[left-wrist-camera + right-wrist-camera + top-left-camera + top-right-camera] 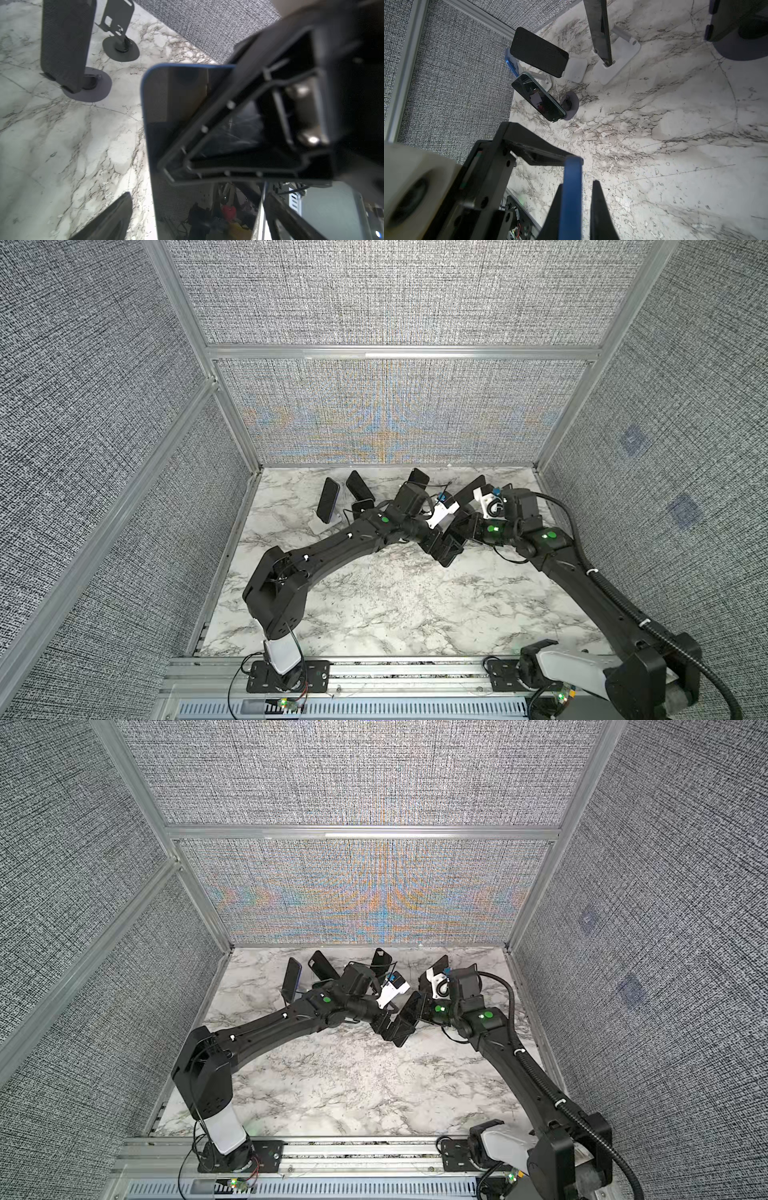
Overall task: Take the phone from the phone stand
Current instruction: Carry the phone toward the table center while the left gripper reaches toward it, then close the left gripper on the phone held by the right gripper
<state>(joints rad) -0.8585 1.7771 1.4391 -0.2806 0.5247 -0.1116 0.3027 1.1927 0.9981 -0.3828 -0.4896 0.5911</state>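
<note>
two arms (332,549) reaching inward, right jaws pinching phone (570,197)

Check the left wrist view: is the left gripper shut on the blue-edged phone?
No, the left gripper stands wide open, its fingers spread to either side of the blue-edged phone.

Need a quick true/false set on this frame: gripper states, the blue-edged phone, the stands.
1. The right gripper is shut on the blue-edged phone. True.
2. The left gripper is shut too. False: it is open, with its fingers either side of that phone.
3. The blue-edged phone sits on a stand. False: it is held above the marble table, off any stand.
4. Another phone leans on a white stand at the back. True.
5. Every stand carries a phone. False: one dark stand is empty.
</note>
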